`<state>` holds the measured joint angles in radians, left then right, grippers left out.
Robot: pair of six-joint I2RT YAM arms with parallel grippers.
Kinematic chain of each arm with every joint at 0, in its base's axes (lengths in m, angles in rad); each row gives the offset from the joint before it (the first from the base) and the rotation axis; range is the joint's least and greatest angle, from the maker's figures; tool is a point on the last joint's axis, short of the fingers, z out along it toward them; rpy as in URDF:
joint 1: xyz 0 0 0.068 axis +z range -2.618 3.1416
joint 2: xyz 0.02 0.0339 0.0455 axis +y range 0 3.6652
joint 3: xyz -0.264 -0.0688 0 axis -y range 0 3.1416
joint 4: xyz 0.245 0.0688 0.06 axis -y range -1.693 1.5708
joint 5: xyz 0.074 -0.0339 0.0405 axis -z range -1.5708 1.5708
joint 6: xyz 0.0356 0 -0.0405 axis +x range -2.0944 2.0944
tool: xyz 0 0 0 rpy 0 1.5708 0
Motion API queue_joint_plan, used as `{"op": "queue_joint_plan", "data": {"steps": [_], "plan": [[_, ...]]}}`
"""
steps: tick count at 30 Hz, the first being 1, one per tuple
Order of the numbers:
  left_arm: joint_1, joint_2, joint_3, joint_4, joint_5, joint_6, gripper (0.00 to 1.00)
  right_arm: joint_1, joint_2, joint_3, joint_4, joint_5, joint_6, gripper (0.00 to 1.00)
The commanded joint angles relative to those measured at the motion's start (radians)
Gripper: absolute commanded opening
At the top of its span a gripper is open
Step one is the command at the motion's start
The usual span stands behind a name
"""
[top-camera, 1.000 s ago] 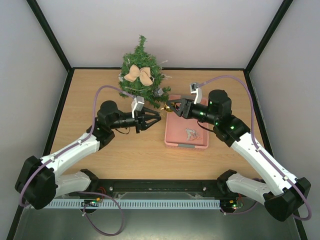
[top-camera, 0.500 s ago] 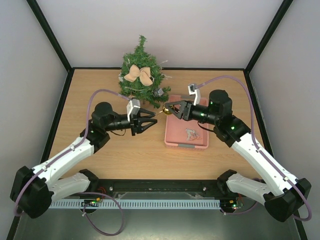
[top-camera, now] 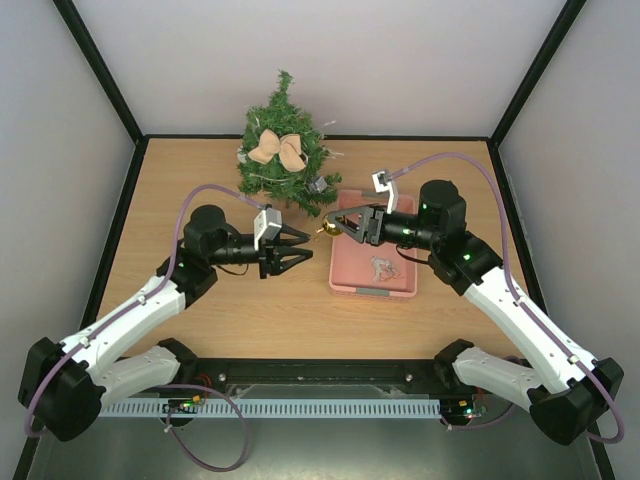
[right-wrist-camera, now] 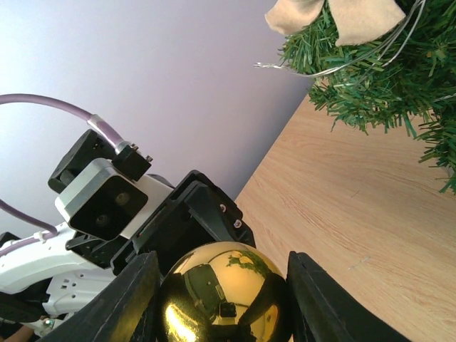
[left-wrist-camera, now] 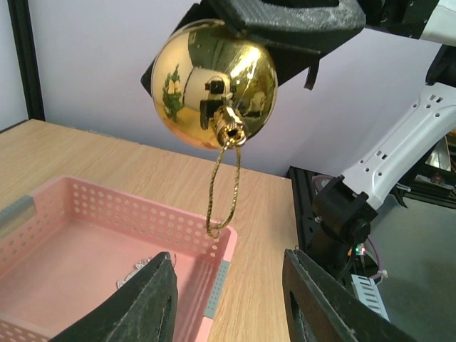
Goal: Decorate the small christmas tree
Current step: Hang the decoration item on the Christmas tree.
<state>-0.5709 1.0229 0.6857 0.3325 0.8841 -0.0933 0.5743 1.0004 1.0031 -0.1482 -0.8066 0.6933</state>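
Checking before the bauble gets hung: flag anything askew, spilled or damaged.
Nothing stands out. The small christmas tree stands upright, the pink basket sits flat, and the gold bauble is whole in the right gripper, loop hanging free.

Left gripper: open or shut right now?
Open: the left gripper fingers stand spread with nothing between them; the gold bauble sits in the right gripper.

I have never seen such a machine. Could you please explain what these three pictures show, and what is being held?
Two robot arms are fixed to a wooden table. One picture looks down from above. The other two come from a camera on each wrist. On the table stand a small christmas tree with a beige bow and a pink basket. The right gripper holds a gold ball; its loop hangs free. The left gripper is open, facing the ball, holding nothing.
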Motion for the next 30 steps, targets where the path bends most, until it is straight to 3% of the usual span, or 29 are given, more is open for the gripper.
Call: {"op": "queue_joint_plan", "data": {"steps": [1,17,26,30], "plan": [[0.009,0.009,0.025,0.044,0.046,0.013,0.43,0.001,-0.016,-0.006,0.044,-0.041,0.009,0.42],[0.017,0.034,0.051,0.107,0.060,-0.040,0.38,0.001,-0.013,-0.021,0.062,-0.052,0.025,0.42],[0.026,0.041,0.055,0.101,0.055,-0.043,0.05,0.001,-0.009,-0.012,0.060,-0.022,0.020,0.41],[0.046,-0.003,0.036,0.067,-0.040,-0.028,0.02,0.001,0.002,-0.012,0.069,0.041,0.011,0.41]]}}
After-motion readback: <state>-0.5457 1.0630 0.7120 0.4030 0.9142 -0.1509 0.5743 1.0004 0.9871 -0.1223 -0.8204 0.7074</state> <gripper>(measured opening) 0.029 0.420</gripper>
